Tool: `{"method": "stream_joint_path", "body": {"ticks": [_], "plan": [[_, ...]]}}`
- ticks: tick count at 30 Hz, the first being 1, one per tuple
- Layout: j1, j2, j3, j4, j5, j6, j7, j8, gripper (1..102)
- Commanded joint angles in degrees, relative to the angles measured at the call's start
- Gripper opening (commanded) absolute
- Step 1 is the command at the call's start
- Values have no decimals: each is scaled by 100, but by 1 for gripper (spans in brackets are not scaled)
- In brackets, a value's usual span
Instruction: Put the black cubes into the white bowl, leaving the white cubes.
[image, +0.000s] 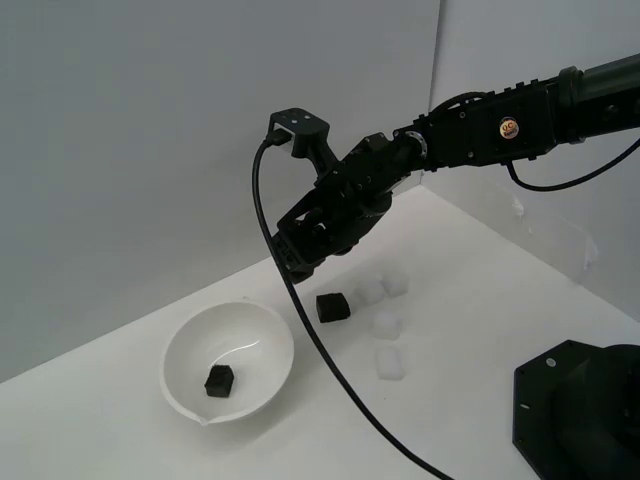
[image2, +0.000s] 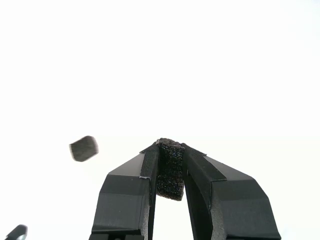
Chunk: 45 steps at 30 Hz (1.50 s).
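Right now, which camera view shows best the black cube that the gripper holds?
The wrist view. There the held black cube fills the gap between the closed fingers of the gripper, and its rough foam surface is plain. In the exterior view the gripper is seen from the side, and its dark body hides the cube.

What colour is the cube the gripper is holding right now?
Black. The cube pinched in the gripper is matte black and foam-like, clearest in the wrist view.

walls (image: 150, 120): plain grey, meeting at a corner toward the exterior view's right
table (image: 480, 300): white, matte
light: soft and even, faint shadows only
black base (image: 580, 410): sits at the near corner
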Motion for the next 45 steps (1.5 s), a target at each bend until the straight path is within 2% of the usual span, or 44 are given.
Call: {"method": "stream_joint_path", "body": {"ticks": [1, 17, 27, 38, 40, 45], "plan": [[-229, 114, 158, -167, -211, -114, 44, 18, 3], [-835, 211, 255, -246, -290, -510, 44, 18, 3], [-949, 677, 712, -246, -281, -536, 53, 18, 3], [-1327, 659, 703, -316, -360, -650, 44, 18, 4], [-1380, 712, 747, -325, -360, -650, 44, 9, 11], [-1406, 747, 782, -316, -360, -712, 53, 18, 62]]}}
